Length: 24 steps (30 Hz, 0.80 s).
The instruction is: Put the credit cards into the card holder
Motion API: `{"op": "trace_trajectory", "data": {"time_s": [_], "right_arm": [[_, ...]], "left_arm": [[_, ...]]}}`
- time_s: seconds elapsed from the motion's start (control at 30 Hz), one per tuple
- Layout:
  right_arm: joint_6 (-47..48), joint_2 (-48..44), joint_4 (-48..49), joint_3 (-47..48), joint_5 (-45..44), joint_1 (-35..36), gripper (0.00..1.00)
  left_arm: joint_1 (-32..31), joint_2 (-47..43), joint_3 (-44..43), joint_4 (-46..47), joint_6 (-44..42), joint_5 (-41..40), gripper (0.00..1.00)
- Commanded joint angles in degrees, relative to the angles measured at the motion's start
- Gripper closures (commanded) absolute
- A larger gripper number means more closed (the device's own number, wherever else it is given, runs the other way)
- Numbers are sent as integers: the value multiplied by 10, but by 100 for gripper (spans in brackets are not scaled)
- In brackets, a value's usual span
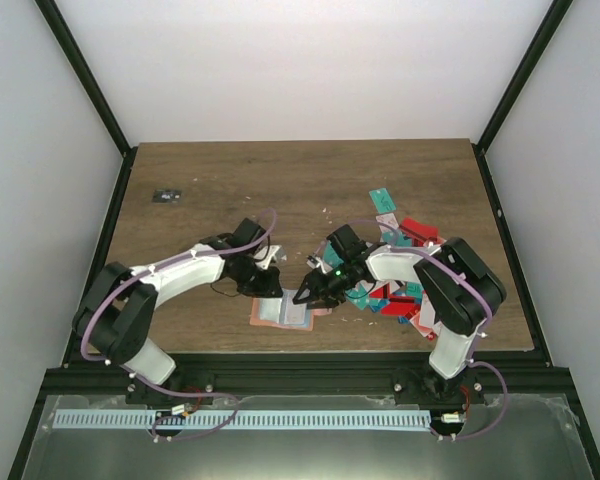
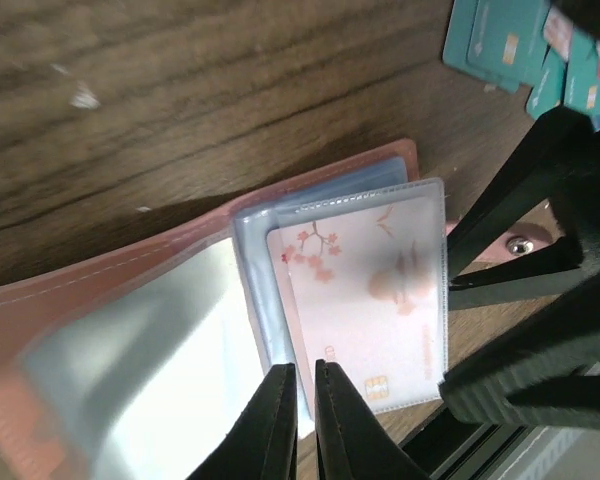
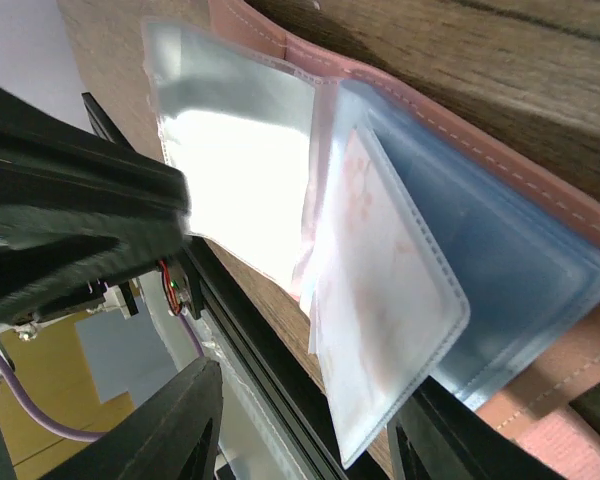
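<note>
- The card holder (image 1: 288,313) lies open on the counter (image 1: 280,180), near its front edge, between the two arms.
- One white-pink card (image 2: 365,300) with a blossom print sits in a clear sleeve of the holder. That much looks done.
- Most of the cards (image 1: 400,285) lie in a loose pile to the right of the holder, so the greater part of the job is left.
- The left gripper (image 2: 305,372) is pressed almost together, holding nothing and moving just above the open holder.
- The right gripper (image 3: 300,405) is about half open on either side of the filled sleeve and carries no card.
</note>
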<state>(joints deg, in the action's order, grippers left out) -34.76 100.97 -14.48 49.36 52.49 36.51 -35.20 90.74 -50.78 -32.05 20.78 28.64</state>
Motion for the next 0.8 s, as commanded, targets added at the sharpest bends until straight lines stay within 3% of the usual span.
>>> {"op": "trace_trajectory", "data": {"time_s": [0.0,0.2,0.53,0.77], "right_arm": [[-1,9,2,21,6,5,53],[-12,13,-39,51,-9,12,53],[-30,90,-48,231,46,105,52],[-6,63,-75,237,15,104,52]], "left_arm": [[16,-47,-18,-60,11,-51,91],[46,-116,-25,-107,28,-82,88],[99,-228,-62,-199,62,-167,78],[106,-265,-62,-219,67,-156,76]]}}
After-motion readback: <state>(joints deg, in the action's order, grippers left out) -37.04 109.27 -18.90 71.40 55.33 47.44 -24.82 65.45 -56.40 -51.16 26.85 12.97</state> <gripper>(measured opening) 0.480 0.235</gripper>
